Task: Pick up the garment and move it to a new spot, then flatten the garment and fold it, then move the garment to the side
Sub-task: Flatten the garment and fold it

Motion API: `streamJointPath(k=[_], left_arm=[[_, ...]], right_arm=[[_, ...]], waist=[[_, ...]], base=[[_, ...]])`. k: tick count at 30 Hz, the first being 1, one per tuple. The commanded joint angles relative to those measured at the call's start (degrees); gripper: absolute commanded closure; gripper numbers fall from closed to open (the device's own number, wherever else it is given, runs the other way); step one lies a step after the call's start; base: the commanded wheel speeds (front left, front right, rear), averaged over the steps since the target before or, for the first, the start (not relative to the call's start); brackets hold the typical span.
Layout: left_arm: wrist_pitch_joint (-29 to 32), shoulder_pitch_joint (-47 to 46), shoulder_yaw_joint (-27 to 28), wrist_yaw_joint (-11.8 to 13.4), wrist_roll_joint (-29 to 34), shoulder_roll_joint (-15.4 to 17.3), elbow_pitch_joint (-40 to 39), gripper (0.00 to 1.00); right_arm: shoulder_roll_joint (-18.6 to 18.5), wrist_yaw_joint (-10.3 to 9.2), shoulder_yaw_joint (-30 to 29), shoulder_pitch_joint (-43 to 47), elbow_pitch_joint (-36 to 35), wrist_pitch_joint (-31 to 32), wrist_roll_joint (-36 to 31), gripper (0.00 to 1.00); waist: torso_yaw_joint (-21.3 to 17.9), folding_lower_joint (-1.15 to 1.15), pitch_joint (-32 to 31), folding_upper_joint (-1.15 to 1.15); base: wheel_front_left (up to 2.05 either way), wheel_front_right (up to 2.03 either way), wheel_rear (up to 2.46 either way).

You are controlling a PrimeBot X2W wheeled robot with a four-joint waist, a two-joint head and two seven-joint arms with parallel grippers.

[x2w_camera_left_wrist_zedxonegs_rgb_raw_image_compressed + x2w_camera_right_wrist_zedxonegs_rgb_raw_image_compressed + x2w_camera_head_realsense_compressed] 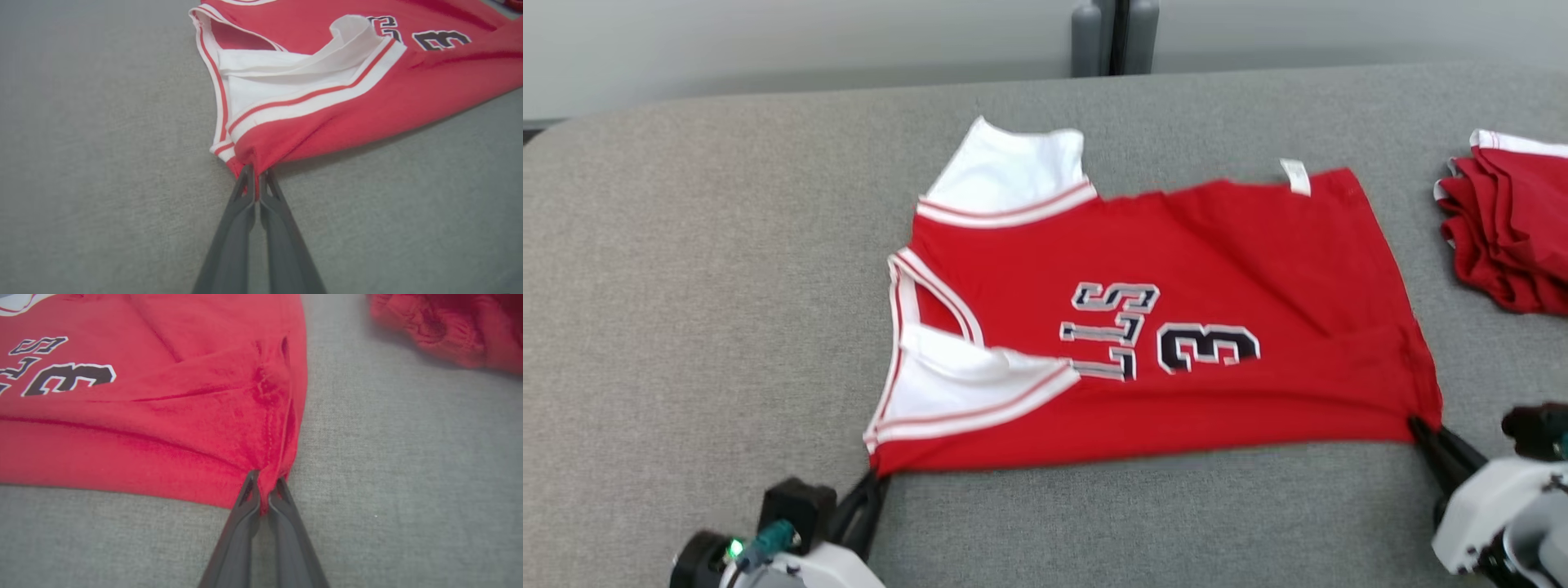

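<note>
A grey fabric-covered table (686, 286) is stretching across the whole head view, up to a pale wall behind it. A red basketball jersey (1176, 245) is lying spread out near the middle of that table, turned sideways: its white-trimmed neck and armholes are pointing to the robot's left and its hem to the robot's right. The near long edge is folded over, showing as a doubled band along the front. A stack of folded red garments (1511, 237) with white trim is sitting at the table's right edge, apart from the jersey's hem. The left gripper (256, 179) is pinching the jersey's near shoulder corner, its two dark fingers pressed together with red cloth caught between them. The right gripper (264, 490) is clamping the near hem corner the same way, cloth bunching at its tips. A black number 3 (1207, 347) outlined in white is showing on the chest, beside partly hidden lettering. A small white label (1295, 176) is sticking out at the jersey's far edge.
</note>
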Motion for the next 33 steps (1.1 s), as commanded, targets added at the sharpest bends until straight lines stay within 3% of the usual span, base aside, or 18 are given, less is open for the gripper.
streamJointPath(k=[1, 8, 12, 13, 14, 15, 21, 24, 33], left_arm=[[0.7, 1.3, 0.2, 0.9, -0.6, 0.7, -0.7, 1.0], [6.6, 7.0, -1.2, 2.6, -2.7, 2.1, -6.9, 1.0], [7.7, 7.9, -0.9, 3.7, -3.4, 2.2, -7.2, 1.0], [8.2, 8.1, -0.7, 3.7, -4.3, 2.0, -6.9, 0.98], [8.7, 8.2, -0.7, 3.7, -4.7, 1.9, -6.7, 0.51], [8.9, 7.9, -0.5, 3.8, -4.8, 1.9, -6.7, 0.0], [6.8, 7.1, 1.9, 5.1, -5.7, 1.4, -8.3, 0.0], [4.5, 6.9, 4.3, 6.1, -6.3, 1.4, -10.4, 0.0], [-9.0, 2.7, 10.3, 7.8, -5.3, -2.6, -11.9, 0.0]], right_arm=[[-1.3, -0.04, 0.1, 2.1, 0.0, -0.2, 0.5, 1.0], [-4.2, -0.04, -0.6, 9.0, -2.5, 0.0, 1.2, 1.0], [-3.5, -0.04, -2.2, 10.2, -3.0, 0.3, 0.1, 0.97], [-3.3, -0.04, -2.9, 10.2, -2.7, 0.2, -0.4, 0.66], [-3.1, -0.04, -3.6, 10.2, -2.4, 0.1, -0.8, 0.22], [-2.8, -0.04, -4.3, 10.1, -2.2, 0.0, -1.4, 0.0], [-2.1, -0.02, -10.4, 9.1, -3.2, -0.4, -5.9, 0.0], [-1.2, -0.02, -16.8, 9.8, -6.2, -0.3, -11.5, 0.0], [8.0, -0.01, -32.9, 14.0, -20.4, -0.4, -29.3, 0.0]], waist=[[0.3, 0.0, -1.0, 0.0], [1.0, 0.0, -3.6, 0.0], [0.7, 0.0, -4.5, 0.0], [0.7, 0.0, -4.7, 0.0], [0.6, 0.0, -4.8, 0.0], [0.6, 0.0, -4.8, 0.0], [0.4, 0.0, -4.9, 0.0], [0.0, 0.0, -4.8, 0.0], [-1.2, 0.0, -3.8, 0.0]], base=[[0.0, 0.0, 0.0], [0.0, 0.0, 0.0], [0.0, 0.0, 0.0], [0.0, 0.0, 0.0], [0.0, 0.0, 0.0], [0.0, 0.0, 0.0], [0.0, 0.0, 0.0], [0.0, 0.0, 0.0], [0.0, 0.0, 0.0]])
